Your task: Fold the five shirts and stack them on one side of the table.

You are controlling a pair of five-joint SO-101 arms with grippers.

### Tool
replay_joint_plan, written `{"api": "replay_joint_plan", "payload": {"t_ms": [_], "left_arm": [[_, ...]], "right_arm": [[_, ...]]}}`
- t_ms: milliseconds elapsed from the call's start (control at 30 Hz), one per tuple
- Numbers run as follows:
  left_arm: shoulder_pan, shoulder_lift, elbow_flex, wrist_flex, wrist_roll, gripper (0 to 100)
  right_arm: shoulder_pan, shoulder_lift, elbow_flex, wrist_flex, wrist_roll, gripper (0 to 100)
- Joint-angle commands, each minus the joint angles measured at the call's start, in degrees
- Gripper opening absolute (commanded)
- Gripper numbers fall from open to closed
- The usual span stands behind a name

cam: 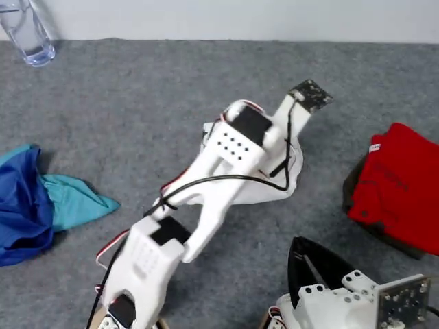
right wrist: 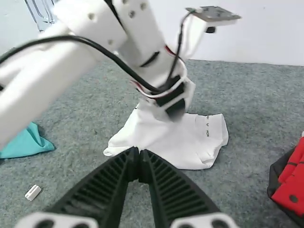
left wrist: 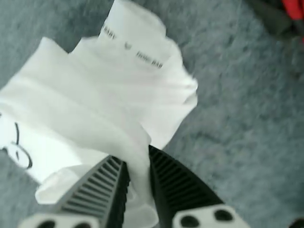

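White shirt (cam: 269,195) largely beneath left arm (cam: 230,168)

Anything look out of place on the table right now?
A small white piece lies loose on the grey mat near the teal shirt; it looks like a stray bit, too small to identify.

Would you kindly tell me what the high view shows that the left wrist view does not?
High view's own: the blue shirt, the teal shirt and a clear glass. Left wrist view's own: the left gripper, its fingers shut on the white shirt. Both: that shirt, the red shirt and the grey table.
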Motion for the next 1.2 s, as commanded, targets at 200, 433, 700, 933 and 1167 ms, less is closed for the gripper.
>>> {"api": "replay_joint_plan", "payload": {"t_ms": [200,433,700,933,1167], "left_arm": [[3.52,9.85,-14.2,1.05,1.41,5],[-0.18,9.67,-19.47,1.76,5.45,24],[-7.47,2.37,-15.69,1.76,5.27,8],[-6.95,-2.2,3.03,1.76,1.05,1],[-6.33,-8.26,18.86,1.58,0.53,1]], "right_arm": [[-0.48,0.4,0.09,0.13,0.0,0.9],[-0.48,0.4,0.09,0.13,0.0,0.9],[-0.48,0.4,0.09,0.13,0.0,0.9],[-0.48,0.4,0.09,0.13,0.0,0.9],[-0.48,0.4,0.09,0.13,0.0,0.9]]}}
